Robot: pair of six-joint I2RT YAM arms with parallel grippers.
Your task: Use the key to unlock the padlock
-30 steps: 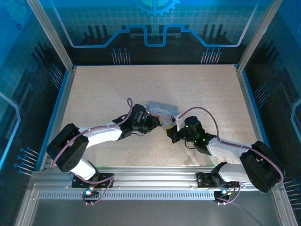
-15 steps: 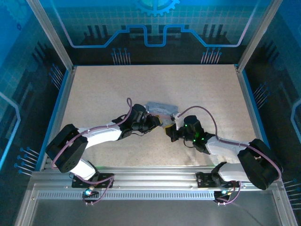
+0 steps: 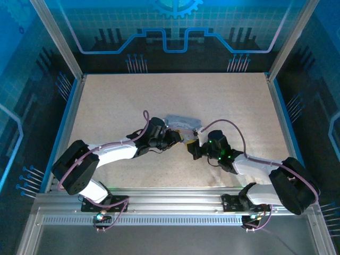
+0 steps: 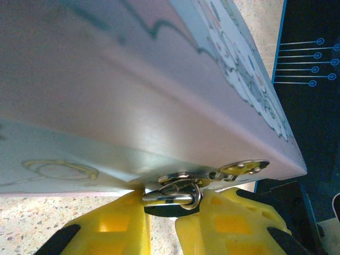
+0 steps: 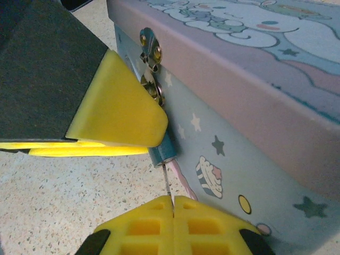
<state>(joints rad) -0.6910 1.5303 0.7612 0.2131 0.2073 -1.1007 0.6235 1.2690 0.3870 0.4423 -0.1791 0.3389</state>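
Scarcely anything has shifted since a second ago: the right arm's elbow has drawn in a touch, and both tools stay at the tin's near corner.

- Padlock (image 5: 162, 152): small, dull blue-grey body, hanging at the tin's front wall, left of centre in the right wrist view. In the left wrist view its dark body (image 4: 169, 208) sits at bottom centre, between two yellow pads.
- Shackle (image 4: 175, 195): bright metal loop, threaded through the tin's hasp (image 4: 239, 167). The hasp's riveted upper plate (image 5: 150, 48) shows near the top of the right wrist view.
- Key (image 5: 168, 183): thin metal shank, upright, its tip meeting the padlock's lower end.
- Right tool (image 5: 173, 203): yellow pads pressed together on the key, bottom centre of frame. From above it lies just right of centre (image 3: 192, 150).
- Left tool (image 4: 170, 226): pinching the padlock from both sides. One of its yellow fingers (image 5: 119, 109) covers the padlock's upper part. From above it lies at centre (image 3: 178, 139).
- Tin (image 5: 255, 101): rectangular, pale, printed with a cartoon character and stars, lid down. It sits just beyond both tools (image 3: 183, 122).
- Tabletop (image 3: 159, 95): beige, speckled, with both arms low over it.
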